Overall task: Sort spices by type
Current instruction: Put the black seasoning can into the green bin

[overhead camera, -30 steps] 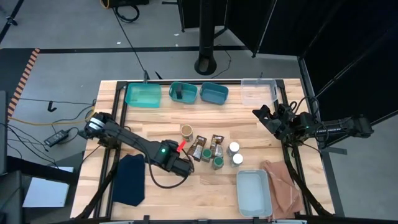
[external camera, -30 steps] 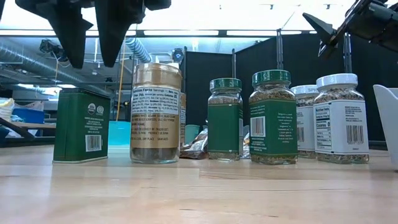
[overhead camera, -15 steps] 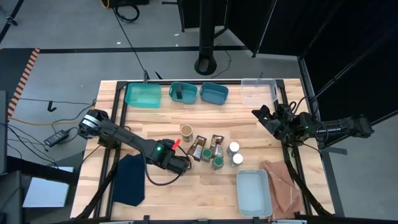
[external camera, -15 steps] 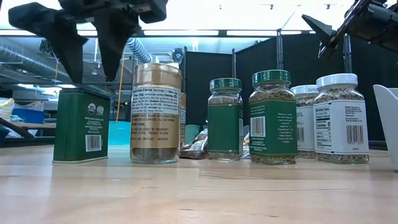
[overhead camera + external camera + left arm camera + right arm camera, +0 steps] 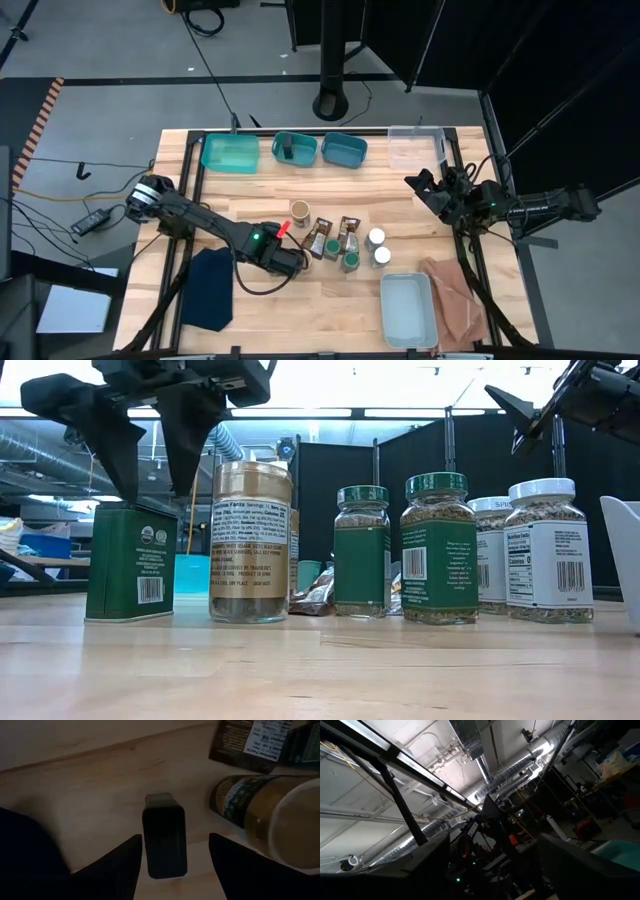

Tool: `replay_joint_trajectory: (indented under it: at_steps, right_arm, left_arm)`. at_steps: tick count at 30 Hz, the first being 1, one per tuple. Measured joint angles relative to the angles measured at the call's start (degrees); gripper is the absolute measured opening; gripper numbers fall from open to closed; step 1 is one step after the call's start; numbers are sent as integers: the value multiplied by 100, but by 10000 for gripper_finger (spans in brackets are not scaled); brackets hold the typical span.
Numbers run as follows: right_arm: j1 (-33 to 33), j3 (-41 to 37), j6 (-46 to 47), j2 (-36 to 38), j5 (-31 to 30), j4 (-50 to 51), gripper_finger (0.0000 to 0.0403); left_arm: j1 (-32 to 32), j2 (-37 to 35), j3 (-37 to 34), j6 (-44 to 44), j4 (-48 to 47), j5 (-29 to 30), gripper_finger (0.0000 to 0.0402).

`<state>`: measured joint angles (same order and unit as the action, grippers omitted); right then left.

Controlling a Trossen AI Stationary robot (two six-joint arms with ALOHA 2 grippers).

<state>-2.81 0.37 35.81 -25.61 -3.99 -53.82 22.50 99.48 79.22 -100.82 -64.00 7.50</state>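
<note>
Left gripper [image 5: 145,470], jaws open and empty, straddles the green tin [image 5: 131,563]; next: lower, close. Right gripper [image 5: 428,192] idle, open.

Green tin [image 5: 131,563]: dark green sides, white barcode patch. Gold-lidded jar [image 5: 251,542]: gold cap, tan label with dark print, brown contents. Two green-lidded jars [image 5: 439,548]: green caps and labels, white barcode panels. White-lidded jars [image 5: 546,550]: white caps, white labels with black print. Table [image 5: 330,310]: pale wood grain. Bins [image 5: 230,152] at the far edge: teal. Cloth [image 5: 209,289]: dark blue. Near bin [image 5: 408,310]: pale grey-blue.
</note>
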Motion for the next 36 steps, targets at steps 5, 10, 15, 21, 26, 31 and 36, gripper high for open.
replay_joint_trajectory:
  at_steps: [5,10,15,21,26,31,36]
  right_arm:
    - [0,0,0,2,-1,0,307]
    - [0,0,2,0,0,2,307]
    - [0,0,0,0,-11,2,307]
    - [0,1,0,0,-108,2,307]
    - [0,2,0,0,-109,2,307]
    - [0,0,0,0,-109,2,307]
    - [0,0,0,0,-109,2,307]
  left_arm:
    - [0,-71,-351,-33,483,-101,235]
    - [0,-212,-638,-142,756,-121,235]
    - [-2,-239,-758,-143,920,-170,234]
    - [-37,-238,-758,-18,851,-159,230]
    - [-39,-236,-758,3,783,-165,197]
    - [-39,-236,-758,85,773,-122,162]
    - [-73,-236,-757,155,710,-117,148]
